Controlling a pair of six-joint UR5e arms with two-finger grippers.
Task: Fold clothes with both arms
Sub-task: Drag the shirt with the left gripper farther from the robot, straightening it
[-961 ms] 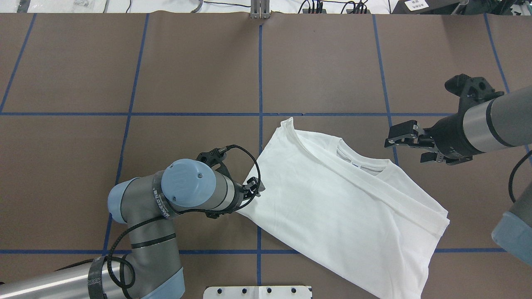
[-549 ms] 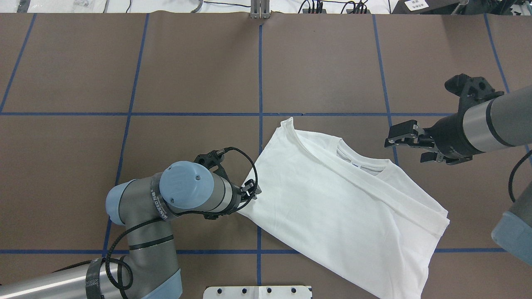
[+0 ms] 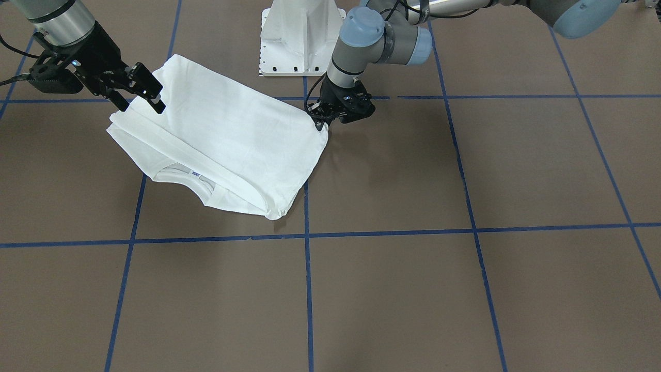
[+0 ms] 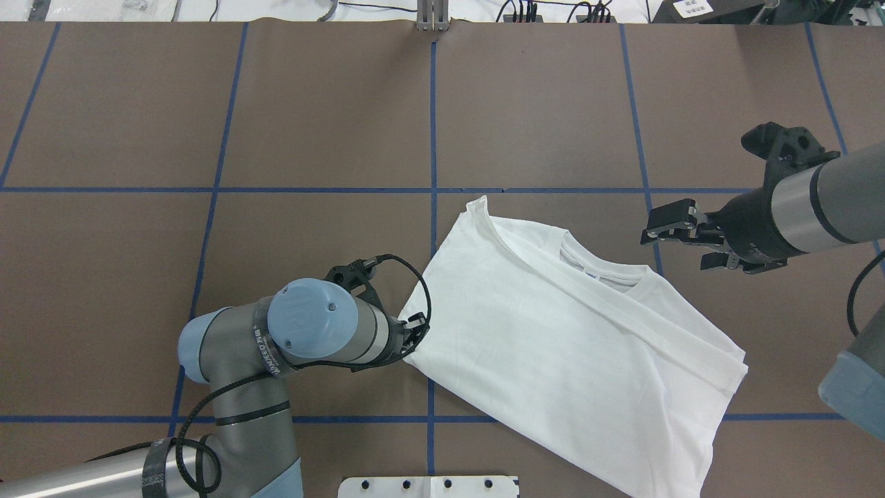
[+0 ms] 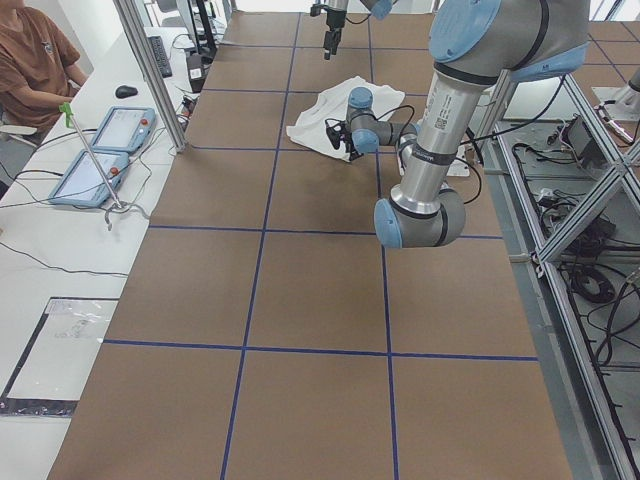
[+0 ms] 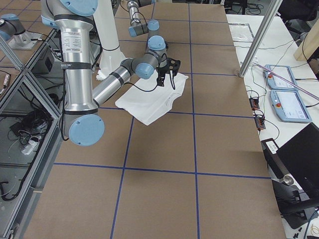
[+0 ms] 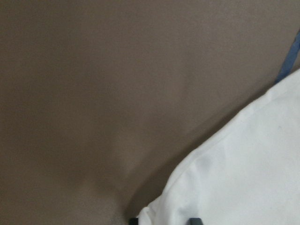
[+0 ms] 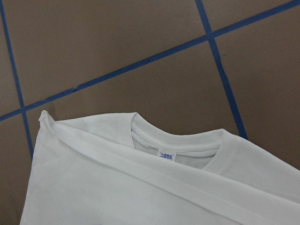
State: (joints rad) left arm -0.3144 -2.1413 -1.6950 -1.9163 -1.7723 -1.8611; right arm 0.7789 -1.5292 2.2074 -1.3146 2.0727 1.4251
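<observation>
The white T-shirt [image 4: 567, 346] lies folded into a rough rectangle on the brown surface [image 4: 311, 124]. It is close to the robot-side edge and mostly to the right of the centre blue tape line [image 4: 433, 124].

In the overhead view the wrist covers most of the left hand [image 4: 417, 325]. In the front-facing view we see this hand at the shirt's corner nearest the white pedestal base [image 3: 302, 36]. The left wrist view adds the detail: the fabric edge runs between two dark fingertips [image 7: 192, 219] at the lower frame border. We read the left hand as still closing on that corner.

The right hand [image 4: 681, 241] hovers above the surface just beside the collar end of the shirt. It is released, its fingers are spread, and it is not touching the cloth.

The right wrist view shows what the overhead view reduces to a blue speck. The round collar [image 8: 178, 145] is doubled and carries a small white tag [image 8: 166, 155] with blue print. A folded band of cloth crosses diagonally below it.

The fabric is thin, matt and softly creased. The surface is flat, with a matt covering divided into rectangles by the tape.
</observation>
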